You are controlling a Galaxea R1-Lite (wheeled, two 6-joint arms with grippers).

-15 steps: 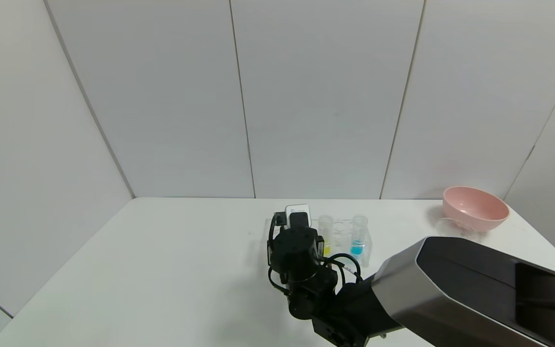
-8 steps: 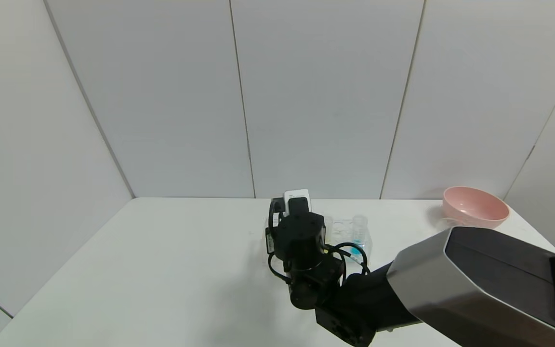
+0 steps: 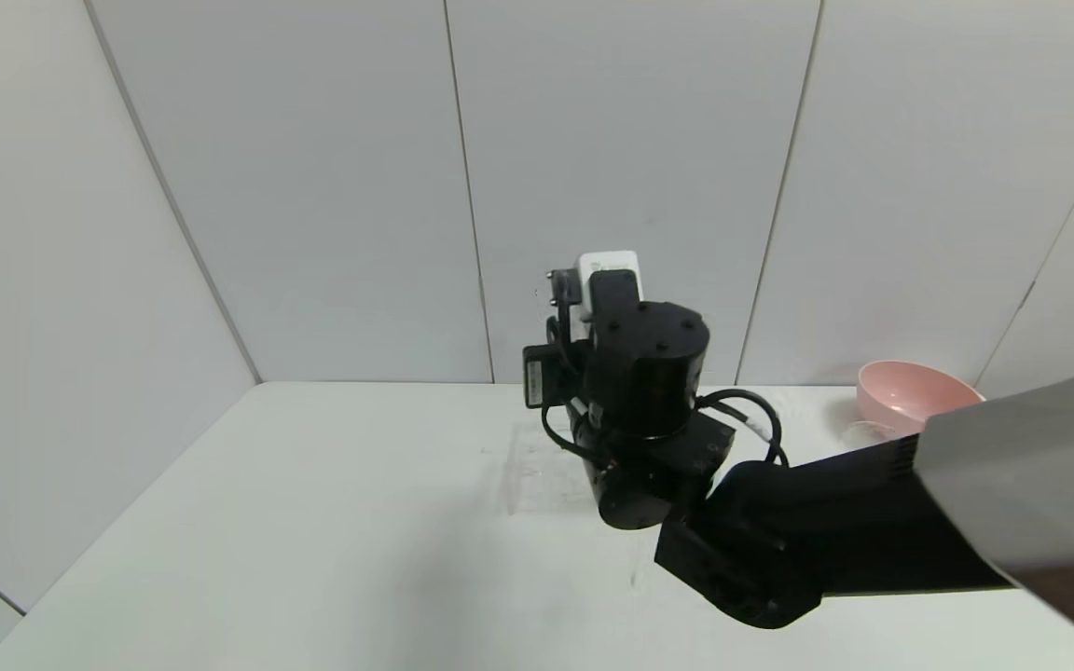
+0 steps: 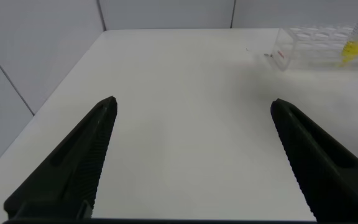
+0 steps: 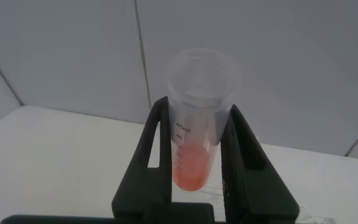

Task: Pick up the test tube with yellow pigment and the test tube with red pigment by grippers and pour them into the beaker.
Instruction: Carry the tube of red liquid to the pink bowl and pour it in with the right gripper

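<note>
My right gripper point(image 5: 199, 107) is shut on the test tube with red pigment point(image 5: 194, 162). The tube is held upright, well above the table, with red-orange liquid at its bottom. In the head view the raised right wrist point(image 3: 644, 373) hides the fingers and the tube. The test tube with yellow pigment point(image 4: 352, 46) stands in the clear rack point(image 4: 303, 50), far from my left gripper point(image 4: 192, 104). That gripper is open and empty over bare table. The beaker point(image 3: 863, 431) stands by the pink bowl at the far right, only partly visible.
A pink bowl point(image 3: 915, 393) sits at the table's far right corner. The right arm point(image 3: 826, 531) reaches across the front right of the table and covers most of the rack. White walls close the back and left sides.
My right arm has risen from the rack and shifted slightly right, lifting the red tube. It now hides the rack and the tubes in the head view.
</note>
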